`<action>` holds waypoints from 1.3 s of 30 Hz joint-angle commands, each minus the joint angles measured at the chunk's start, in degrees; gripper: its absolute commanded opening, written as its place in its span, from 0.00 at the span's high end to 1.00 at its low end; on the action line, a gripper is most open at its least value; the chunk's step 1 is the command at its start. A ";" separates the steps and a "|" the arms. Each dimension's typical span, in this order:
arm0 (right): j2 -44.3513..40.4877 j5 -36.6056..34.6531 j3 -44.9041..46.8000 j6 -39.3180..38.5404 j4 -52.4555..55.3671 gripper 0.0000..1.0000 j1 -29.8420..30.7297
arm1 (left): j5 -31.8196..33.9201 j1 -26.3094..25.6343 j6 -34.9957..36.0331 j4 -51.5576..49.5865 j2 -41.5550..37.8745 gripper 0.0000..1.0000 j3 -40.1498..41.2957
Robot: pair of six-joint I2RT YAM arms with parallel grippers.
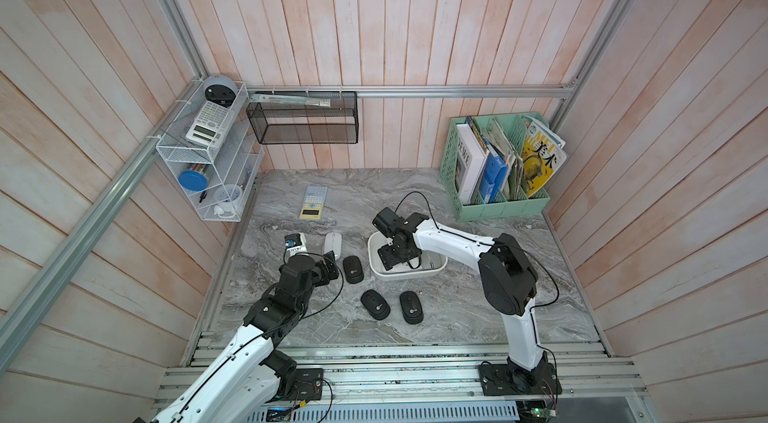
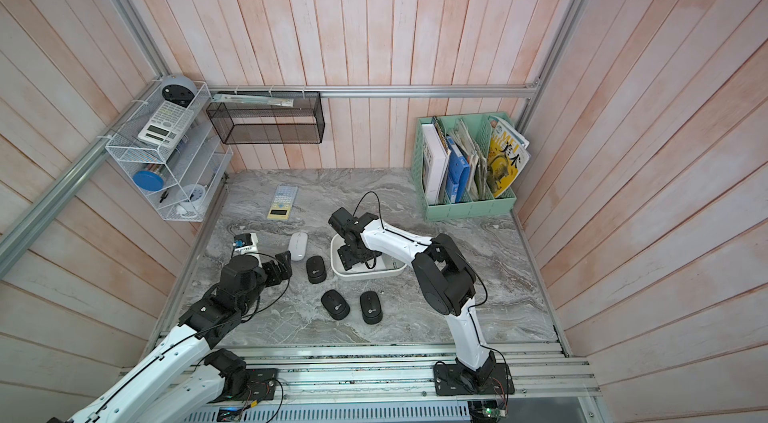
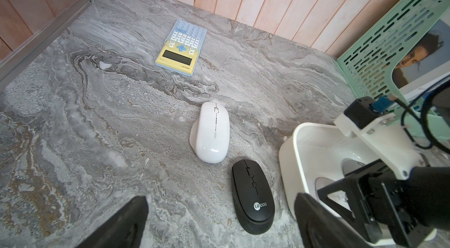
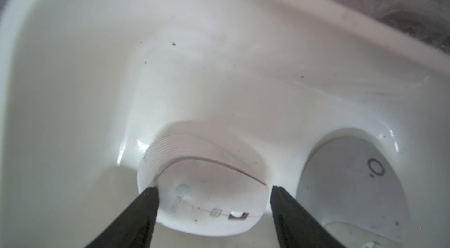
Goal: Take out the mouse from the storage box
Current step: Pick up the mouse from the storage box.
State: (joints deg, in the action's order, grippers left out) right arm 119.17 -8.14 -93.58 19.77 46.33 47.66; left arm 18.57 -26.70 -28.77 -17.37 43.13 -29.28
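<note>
Black fingers (image 4: 136, 217) of right gripper (image 4: 214, 188) straddle the ridged white mouse (image 4: 207, 168) inside the storage box (image 4: 73, 64) — jaws part-open, one pad at its side, the other just off, no clamp yet. Grey mouse (image 4: 350, 181) lies just beside in the same box. Advice: centre so both pads meet the flanks evenly, squeeze low on the ribs, lift straight, clear the rim and that neighbour. Left gripper (image 3: 220, 200) gapes wide, empty, over the table (image 3: 97, 112) near a black mouse (image 3: 252, 195).
</note>
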 commanded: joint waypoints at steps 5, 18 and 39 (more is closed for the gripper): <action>-3.67 -0.87 1.27 -3.35 -0.34 0.21 0.10 | 0.94 -0.19 -0.43 -0.06 0.77 0.00 -0.17; -1.89 4.73 2.43 -13.23 -2.09 0.19 1.39 | 3.38 -0.19 -0.50 0.04 0.65 0.00 0.29; 0.39 1.89 -0.15 -8.73 -2.12 0.19 -3.51 | 3.84 -0.18 -0.28 0.84 3.26 0.00 0.27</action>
State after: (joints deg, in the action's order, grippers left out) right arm 120.97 -6.46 -93.91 10.68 43.68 44.05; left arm 21.52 -26.70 -28.99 -17.12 46.41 -29.28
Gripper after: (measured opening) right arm 0.797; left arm 0.997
